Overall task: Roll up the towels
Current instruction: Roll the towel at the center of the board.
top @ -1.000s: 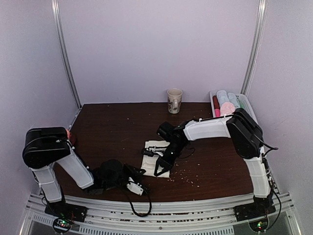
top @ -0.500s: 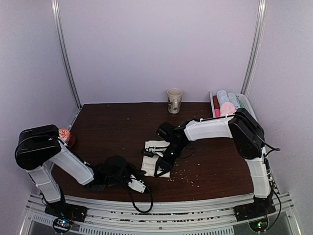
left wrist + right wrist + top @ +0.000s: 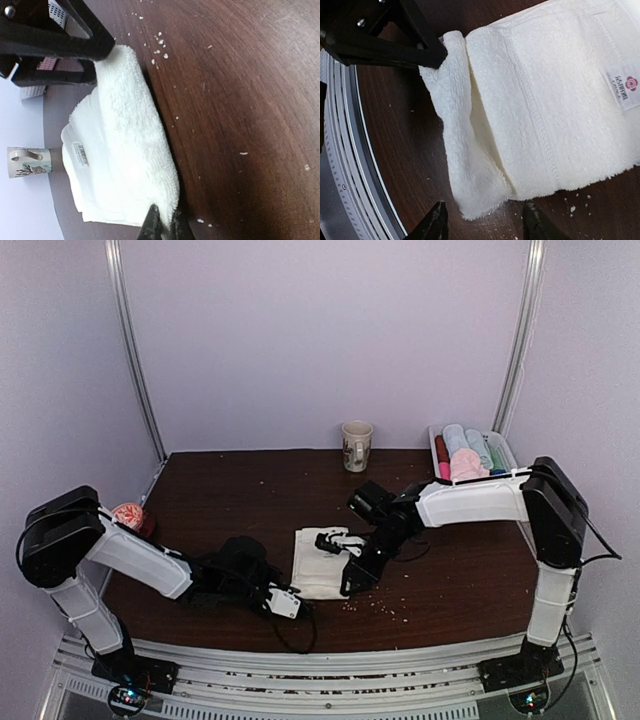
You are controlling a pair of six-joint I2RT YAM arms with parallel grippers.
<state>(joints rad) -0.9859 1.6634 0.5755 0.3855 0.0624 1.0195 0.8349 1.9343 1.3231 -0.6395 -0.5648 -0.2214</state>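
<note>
The cream-white towel [image 3: 322, 560] lies flat mid-table, its near edge folded over into a first thick turn [image 3: 462, 140]; a small label [image 3: 625, 87] shows on it. My left gripper [image 3: 165, 227] is shut on one end of that folded edge, low at the towel's near left corner [image 3: 297, 592]. My right gripper [image 3: 485, 225] stands open just off the other end, fingers apart on either side of the corner [image 3: 350, 583], touching nothing. A pale pink towel [image 3: 464, 464] lies rolled in the tray at the back right.
A patterned mug [image 3: 356, 445] stands at the back centre. The white tray [image 3: 503, 452] at the back right holds several rolled towels. A red-and-pink object [image 3: 129, 516] sits at the left edge. Crumbs [image 3: 385, 606] are scattered right of the towel.
My right gripper opened, let go of the towel's folded edge and drew back to the right. My left gripper closed on the edge's left end.
</note>
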